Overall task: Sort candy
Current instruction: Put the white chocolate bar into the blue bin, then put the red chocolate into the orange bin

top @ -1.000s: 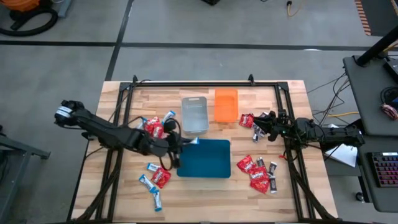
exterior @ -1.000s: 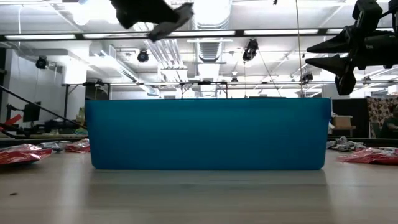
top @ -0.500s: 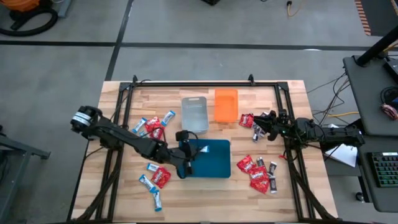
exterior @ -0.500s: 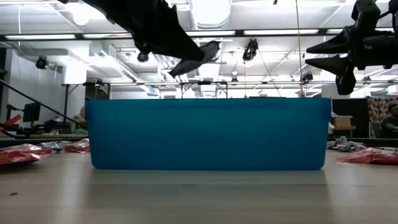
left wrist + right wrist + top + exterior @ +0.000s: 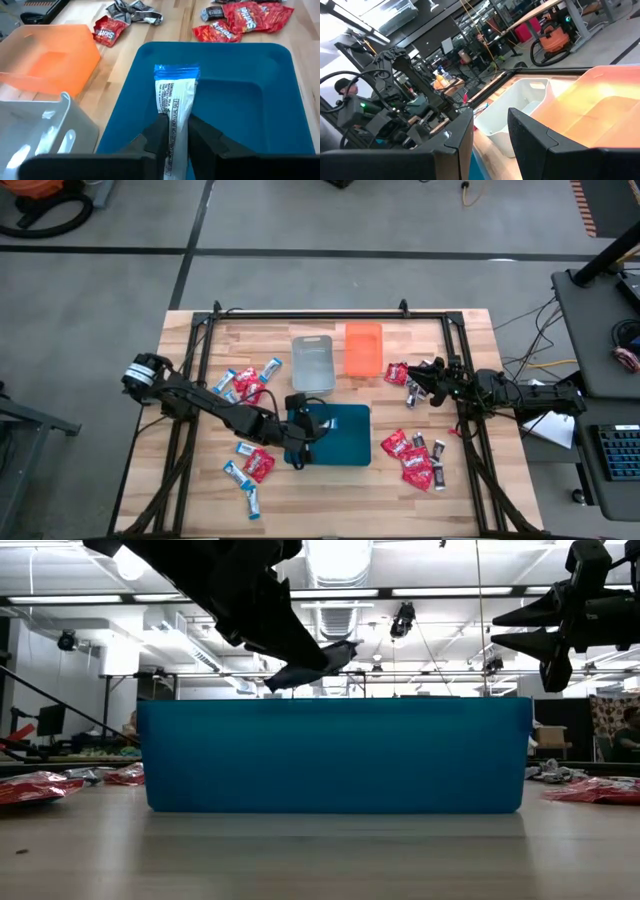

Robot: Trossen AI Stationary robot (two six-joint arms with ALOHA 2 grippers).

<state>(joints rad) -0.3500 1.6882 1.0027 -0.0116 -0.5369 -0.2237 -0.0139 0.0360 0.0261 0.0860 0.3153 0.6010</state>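
Observation:
My left gripper hangs over the left part of the blue tray, shut on a blue-and-white candy bar. In the low view the bar sticks out just above the tray's rim. Loose candy lies in piles on the table: red packets and blue-and-white bars at the left and near left, red packets and dark mini bars at the right. My right gripper waits open and level at the table's right edge, beside more candy. My left gripper pinches the bar's near end between its two fingers. The fingers slant down from the table's left and lie along the bar. The bar sticks out ahead of the fingertips, printed white side up, clear of the blue tray's floor.
A grey tray and an orange tray stand side by side behind the blue tray. A black frame runs around the table top. The room behind shows in the low view.
My left gripper has carried the bar toward the table's right and near edges and down, from beside the blue tray's far left corner to over its left part. The bar now hangs just above the tray's rim.

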